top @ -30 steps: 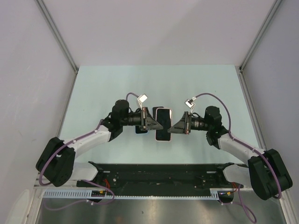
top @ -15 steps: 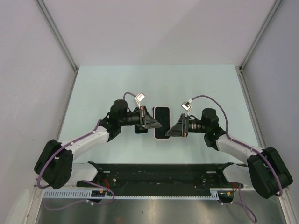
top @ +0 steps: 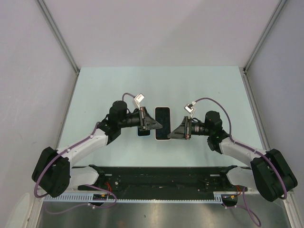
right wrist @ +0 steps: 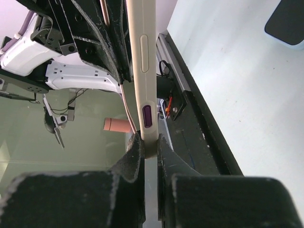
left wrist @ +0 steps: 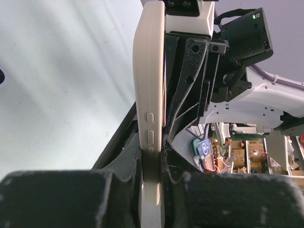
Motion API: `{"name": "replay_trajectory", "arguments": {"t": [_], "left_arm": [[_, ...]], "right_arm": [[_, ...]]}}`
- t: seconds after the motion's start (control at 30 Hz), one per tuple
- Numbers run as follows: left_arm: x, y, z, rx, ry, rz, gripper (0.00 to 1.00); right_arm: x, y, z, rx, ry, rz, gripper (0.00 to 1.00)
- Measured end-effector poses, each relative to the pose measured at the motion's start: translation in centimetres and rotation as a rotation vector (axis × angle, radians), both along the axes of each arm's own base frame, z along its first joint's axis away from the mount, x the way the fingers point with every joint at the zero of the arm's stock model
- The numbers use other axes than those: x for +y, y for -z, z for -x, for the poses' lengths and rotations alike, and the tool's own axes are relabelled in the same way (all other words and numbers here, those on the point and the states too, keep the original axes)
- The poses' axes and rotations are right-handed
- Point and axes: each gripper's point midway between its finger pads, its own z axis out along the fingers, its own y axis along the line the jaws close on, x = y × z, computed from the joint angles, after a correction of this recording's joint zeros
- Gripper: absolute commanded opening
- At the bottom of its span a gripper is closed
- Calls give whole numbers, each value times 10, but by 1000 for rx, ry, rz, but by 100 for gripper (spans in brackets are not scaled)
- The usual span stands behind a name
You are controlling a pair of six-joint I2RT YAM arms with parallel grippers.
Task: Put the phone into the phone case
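Phone case (top: 162, 124) side edges clamped: left pincer (left wrist: 151, 145), right pincer (right wrist: 149, 145); table (top: 118, 85) stretches beyond.

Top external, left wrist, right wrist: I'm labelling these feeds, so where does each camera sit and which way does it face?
Top external: above and behind the bases, looking down on the table; both arms show.
Left wrist: on the left arm, looking along the left gripper at the beige phone case edge-on; own fingers show.
Right wrist: on the right arm, looking along the right gripper at that case from the opposite side; own fingers show.
Shared: both wrist views show the case and the other arm.
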Motion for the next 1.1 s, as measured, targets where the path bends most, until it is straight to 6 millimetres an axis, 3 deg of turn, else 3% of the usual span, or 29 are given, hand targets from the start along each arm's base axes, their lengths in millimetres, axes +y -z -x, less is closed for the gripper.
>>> {"name": "replay_trajectory", "arguments": {"t": [0.03,0.13,0.23,0.47,0.7,0.8,0.83,0.87,0.93,0.97,1.07,1.1], "left_arm": [[0,0,0,-3,-2,-3,0],[1,0,-1,-6,-5,-11,0],[2,1,-2,-29,-1,-19,0],[3,5,0,-37,10,-20,0],[3,11,10,-12,47,4,0],[3,10,12,-16,57,19,0],[3,9,13,-17,60,22,1],[3,10,12,-14,57,22,2],[4,14,13,7,55,21,9],[5,14,13,14,54,26,12],[5,12,12,18,51,32,34],[5,12,11,12,49,31,50]], "right_arm": [[0,0,-1,5,1,-3,4],[2,1,-2,20,4,-8,41],[3,2,-4,37,19,-6,57],[2,-1,-10,-15,45,-4,60],[8,-4,-30,-38,87,-6,53],[10,-1,-36,-35,94,-13,33],[11,0,-37,-25,91,-19,19],[12,-1,-38,-22,84,-29,12],[14,-5,-38,-30,71,-48,0],[15,-5,-37,-30,58,-55,0],[14,-8,-38,-44,50,-73,0],[13,-9,-39,-42,54,-77,0]]}}
